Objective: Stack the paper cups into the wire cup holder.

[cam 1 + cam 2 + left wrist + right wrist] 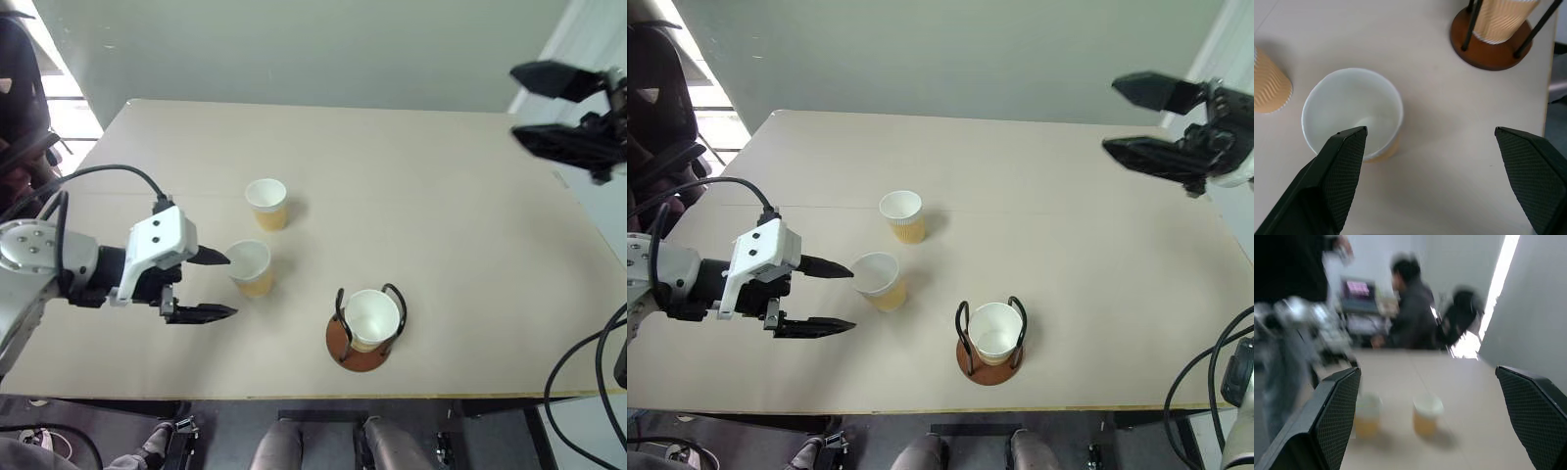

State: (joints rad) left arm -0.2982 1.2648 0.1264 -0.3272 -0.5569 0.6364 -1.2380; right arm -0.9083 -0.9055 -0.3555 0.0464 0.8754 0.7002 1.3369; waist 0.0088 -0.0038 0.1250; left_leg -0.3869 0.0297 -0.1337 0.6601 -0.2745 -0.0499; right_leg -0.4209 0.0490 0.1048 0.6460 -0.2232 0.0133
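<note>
Cups on a pale surface [421, 186], three in all. One cup in holder [372, 319], upright inside the black wire loops of the wire holder [359, 351], on its round brown base near the front edge. Second cup [251, 267] standing free, upright, open mouth up, to the left of the holder and apart from it. Third cup [266, 204] also upright, just behind the second, farther from the front edge, not touching it.

Left tool [210, 285] low over the surface at the left, fingers spread wide, holding nothing. One fingertip [217, 258] right at the rim of the second cup; contact or a small gap, cannot tell. Other finger well clear toward the front edge. From the left wrist view, same cup [1352, 113] seen from above with its white inside showing, one black finger overlapping its rim, the holder's brown base [1490, 49] and wire legs beyond.

Right tool [1144, 119] raised high at the right, above the far right part of the surface, fingers wide apart, empty, pointing left. Right wrist view blurred: two cups on the surface, people [1410, 308] and a chair beyond the far end.
</note>
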